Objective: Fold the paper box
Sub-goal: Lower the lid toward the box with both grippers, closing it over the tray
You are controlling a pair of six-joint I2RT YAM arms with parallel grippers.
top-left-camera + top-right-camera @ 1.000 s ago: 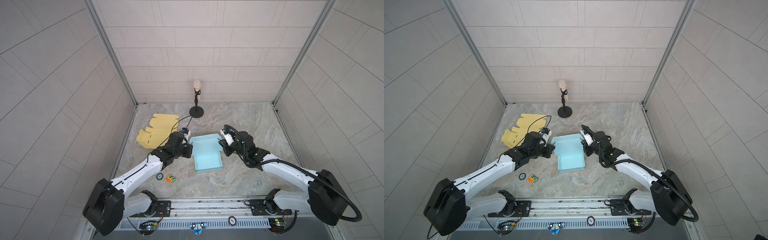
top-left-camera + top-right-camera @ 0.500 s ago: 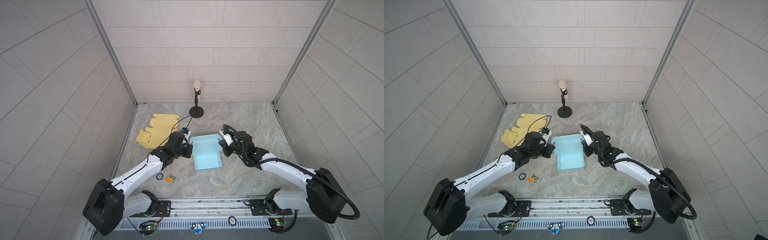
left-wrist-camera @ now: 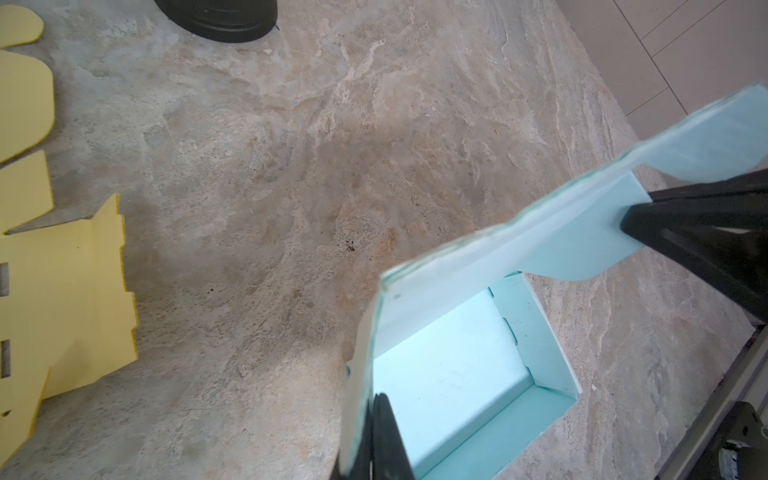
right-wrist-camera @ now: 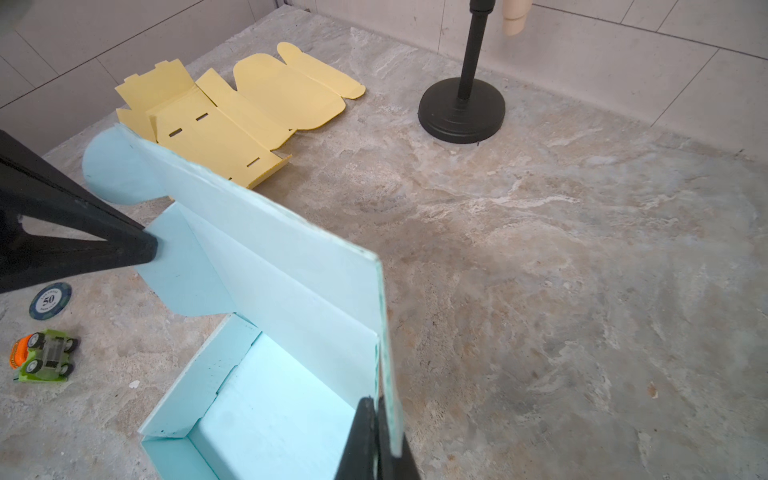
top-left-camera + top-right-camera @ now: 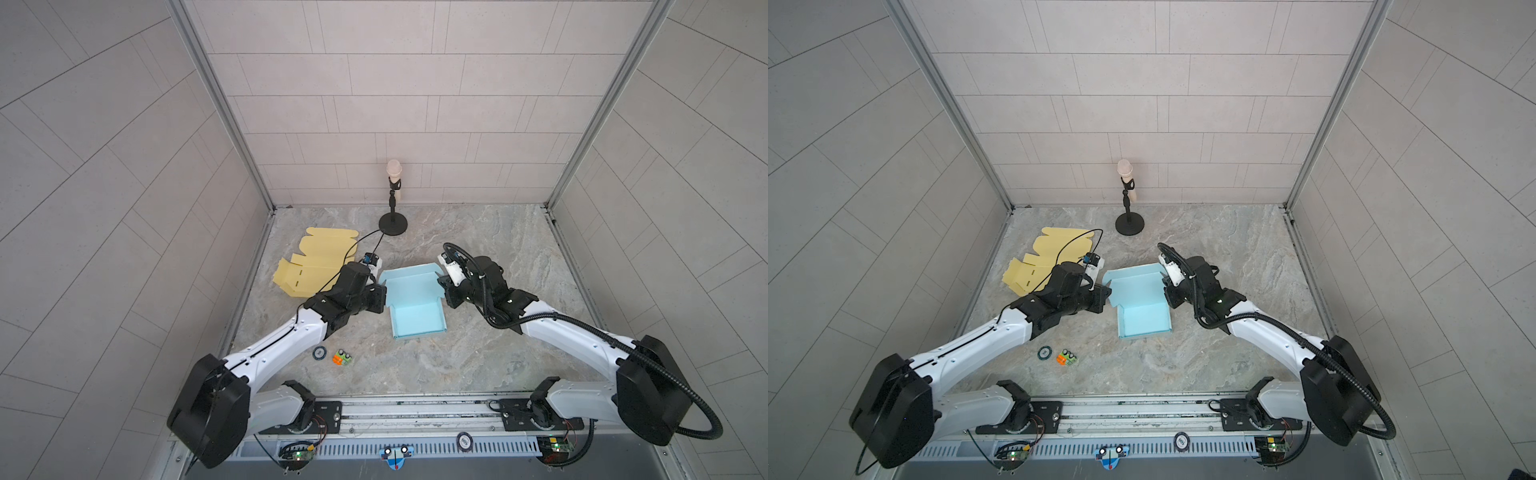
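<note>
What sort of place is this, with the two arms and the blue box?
Probably a robot test cell in a lab: a left arm and a right arm mounted on a rail, plain panelled walls boxing in a marble-look tabletop, and a microphone on a stand behind the blue paper box.

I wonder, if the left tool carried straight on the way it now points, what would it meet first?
Shut on an edge of the blue box, the left tool would probably press into its raised lid first; depth is unclear.
</note>
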